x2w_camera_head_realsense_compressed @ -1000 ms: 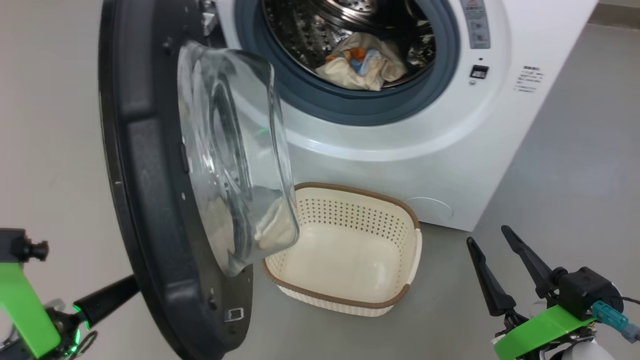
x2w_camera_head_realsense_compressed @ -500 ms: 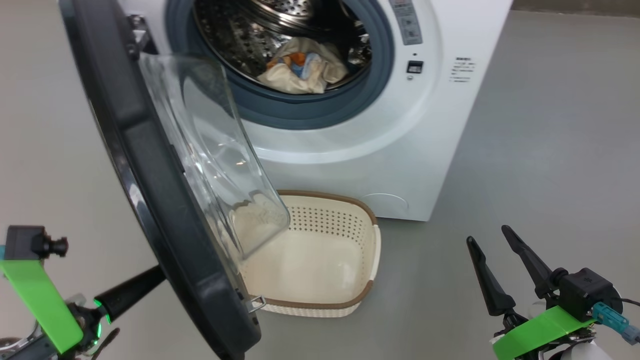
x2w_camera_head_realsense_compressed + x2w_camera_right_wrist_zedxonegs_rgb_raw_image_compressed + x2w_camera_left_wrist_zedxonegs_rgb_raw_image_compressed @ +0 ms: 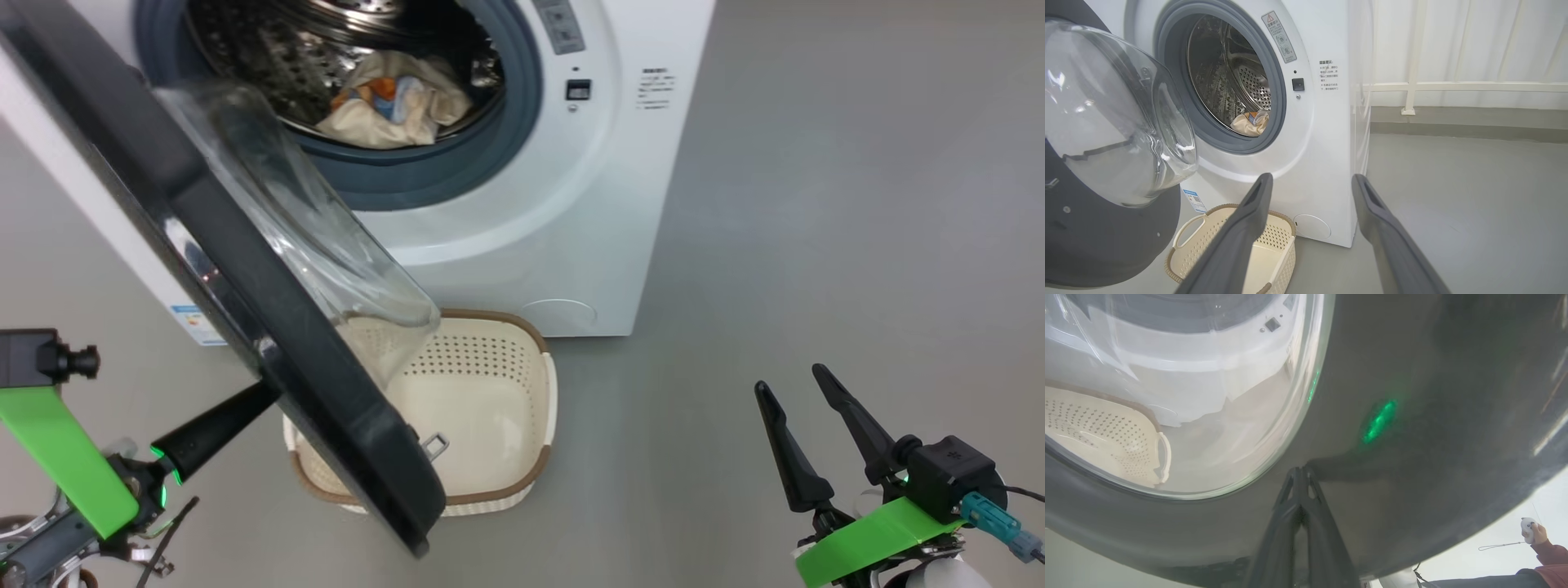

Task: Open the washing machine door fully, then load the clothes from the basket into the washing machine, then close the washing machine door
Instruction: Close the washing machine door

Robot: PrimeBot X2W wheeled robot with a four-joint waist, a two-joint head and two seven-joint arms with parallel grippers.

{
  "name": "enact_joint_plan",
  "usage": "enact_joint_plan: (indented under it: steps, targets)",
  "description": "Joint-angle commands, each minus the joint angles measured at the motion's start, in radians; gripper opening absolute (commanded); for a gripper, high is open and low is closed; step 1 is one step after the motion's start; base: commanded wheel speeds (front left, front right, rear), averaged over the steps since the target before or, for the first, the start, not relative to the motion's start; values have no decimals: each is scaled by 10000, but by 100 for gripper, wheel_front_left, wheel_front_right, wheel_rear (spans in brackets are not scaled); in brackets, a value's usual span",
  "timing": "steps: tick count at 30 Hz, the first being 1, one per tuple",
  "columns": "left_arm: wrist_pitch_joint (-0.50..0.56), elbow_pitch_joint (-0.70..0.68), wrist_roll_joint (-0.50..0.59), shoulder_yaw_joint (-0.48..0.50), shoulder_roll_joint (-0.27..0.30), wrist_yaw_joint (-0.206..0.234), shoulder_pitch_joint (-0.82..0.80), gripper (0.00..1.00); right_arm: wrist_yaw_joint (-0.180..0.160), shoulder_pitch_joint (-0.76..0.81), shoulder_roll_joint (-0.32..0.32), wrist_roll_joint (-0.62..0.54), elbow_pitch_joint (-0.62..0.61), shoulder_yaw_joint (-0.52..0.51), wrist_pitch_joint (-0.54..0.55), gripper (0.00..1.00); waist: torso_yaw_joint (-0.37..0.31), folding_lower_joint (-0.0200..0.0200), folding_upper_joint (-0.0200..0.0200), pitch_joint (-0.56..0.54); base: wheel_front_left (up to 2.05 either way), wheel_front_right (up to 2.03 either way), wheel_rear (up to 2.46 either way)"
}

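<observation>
your left jaws are pressed together, tip set against the outer face of the washing machine door [image 3: 326,408], which stands half-swung above the basket [image 3: 482,363]. the basket looks empty and the clothes [image 3: 392,106] lie in the drum of the washing machine [image 3: 571,229], so i judge the closing step in hand: push the door round until it latches. your right jaws hang spread, holding nothing, well clear.

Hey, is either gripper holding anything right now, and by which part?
Nothing is held. The left gripper is shut, its tips against the black outer rim of the door, not gripping it. The right gripper is open and empty.
</observation>
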Motion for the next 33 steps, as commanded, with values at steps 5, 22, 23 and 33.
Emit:
enact_joint_plan:
  steps: [5,22,23,33]
  targets:
    - [-250,-204,36,286,290,-54,-720,0,44,-277,-19,-106,-286,56,-80,100,-666,0,0,208,0,0,0]
    - [-741,-12,-107,239,301,-54,-799,0,44,-270,67,-154,-312,-162,-80,100,-809,0,0,333,0,0,0]
    - [-778,2,-98,256,317,-54,-746,0,44,-264,59,-155,-307,-160,-80,100,-756,0,0,312,0,0,0]
    - [-1559,367,-103,833,353,-54,27,0,44,-205,-13,-138,-269,-70,-80,100,-316,0,0,95,0,0,0]
